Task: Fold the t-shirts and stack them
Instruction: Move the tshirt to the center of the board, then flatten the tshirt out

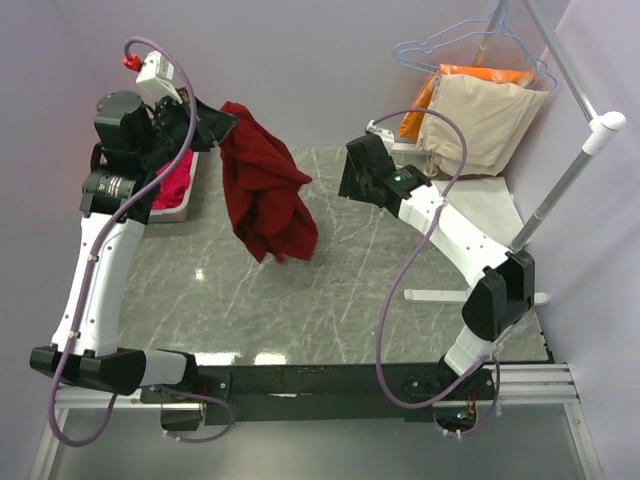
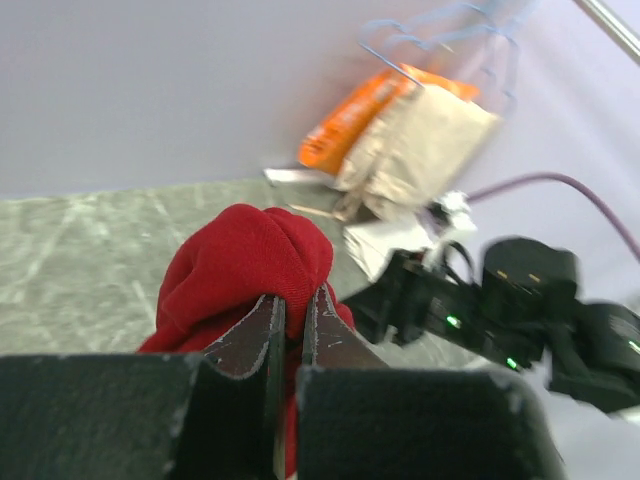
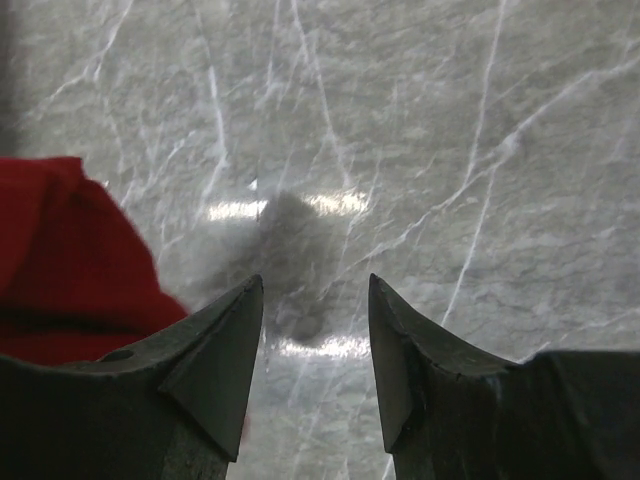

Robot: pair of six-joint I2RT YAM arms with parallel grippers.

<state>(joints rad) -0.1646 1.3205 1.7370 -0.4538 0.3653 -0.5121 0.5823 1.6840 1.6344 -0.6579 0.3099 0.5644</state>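
Left jaws pressed together, pinching a bunched fold of the red shirt. The rest hangs limp under them, crumpled, lower end near the desk; can't tell if it touches. Right jaws spread, empty, over the desk, shirt just to their left. Cloth looks light and soft, no stiffness: it'll sag and twist. I'd have right jaws take a hem corner or shoulder edge, not the wad. Beyond right jaws: hung garments, not ours.
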